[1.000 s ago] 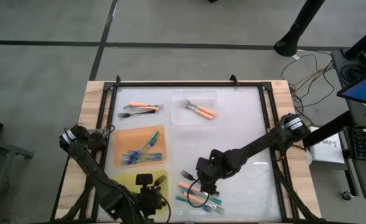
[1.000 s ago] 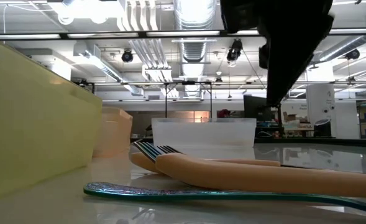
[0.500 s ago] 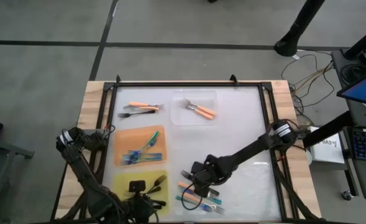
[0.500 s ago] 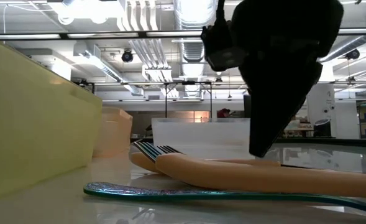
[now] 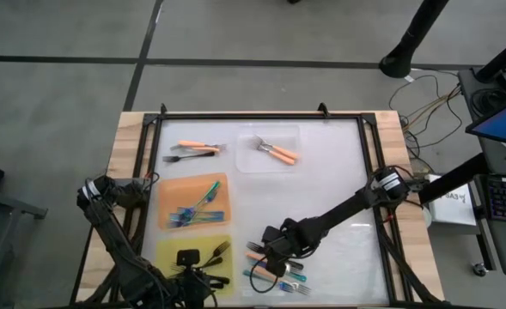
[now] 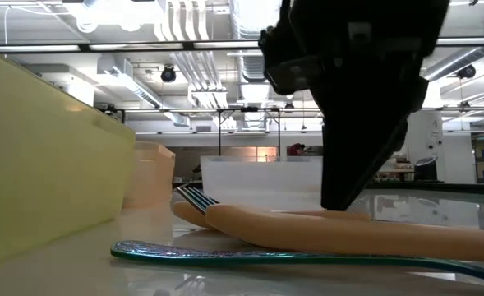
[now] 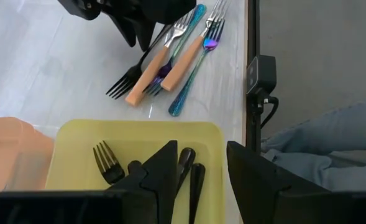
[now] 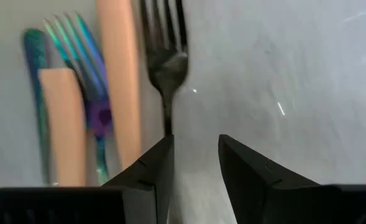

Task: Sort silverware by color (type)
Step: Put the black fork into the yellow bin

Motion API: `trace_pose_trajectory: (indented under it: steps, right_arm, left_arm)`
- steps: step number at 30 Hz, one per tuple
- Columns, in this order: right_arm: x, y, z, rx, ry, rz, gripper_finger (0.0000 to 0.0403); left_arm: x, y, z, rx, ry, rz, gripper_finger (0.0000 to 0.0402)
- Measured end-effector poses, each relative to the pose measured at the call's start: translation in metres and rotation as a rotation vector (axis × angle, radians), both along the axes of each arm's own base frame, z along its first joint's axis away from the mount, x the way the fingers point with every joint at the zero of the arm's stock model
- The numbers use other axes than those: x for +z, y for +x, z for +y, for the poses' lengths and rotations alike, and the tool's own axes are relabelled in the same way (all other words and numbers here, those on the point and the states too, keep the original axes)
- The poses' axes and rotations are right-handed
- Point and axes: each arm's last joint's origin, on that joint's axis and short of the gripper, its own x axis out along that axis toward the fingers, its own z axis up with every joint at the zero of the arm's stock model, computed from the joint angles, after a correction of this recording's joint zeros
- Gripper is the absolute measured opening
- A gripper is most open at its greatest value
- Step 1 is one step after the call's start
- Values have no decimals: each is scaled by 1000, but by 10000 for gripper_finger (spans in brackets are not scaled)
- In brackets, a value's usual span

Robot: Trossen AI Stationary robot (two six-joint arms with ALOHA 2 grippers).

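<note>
Right gripper (image 8: pixel 192 163): spread, low over black fork (image 8: pixel 168 56)
Black fork: dark tines, thin stem, beside orange handles (image 8: pixel 118 81)

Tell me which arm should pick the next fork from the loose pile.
Right. Its end effector hangs open right over the loose pile, fingers straddling the black fork. The left end effector waits open over the yellow bin, farther off.

bright overhead ceiling lights (image 6: pixel 102 12), glare on white table (image 5: pixel 338 172), near forks (image 8: pixel 108 93) blurred
</note>
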Motion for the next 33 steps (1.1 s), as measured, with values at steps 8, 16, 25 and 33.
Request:
trace_pose_trajectory:
  steps: [8, 16, 25, 33]
  right_arm:
    - [2, -2, 8, 21, 5, -14, 116]
    - [2, -4, 11, 23, -39, -31, 116]
    - [-17, -4, 17, 52, -72, 5, 116]
    - [-24, -4, 16, 116, -128, 15, 86]
  left_arm:
    - [0, 0, 0, 0, 0, 0, 119]
    - [0, 0, 0, 0, 0, -1, 119]
    - [0, 0, 0, 0, 0, -1, 119]
    - [0, 0, 0, 0, 0, -1, 119]
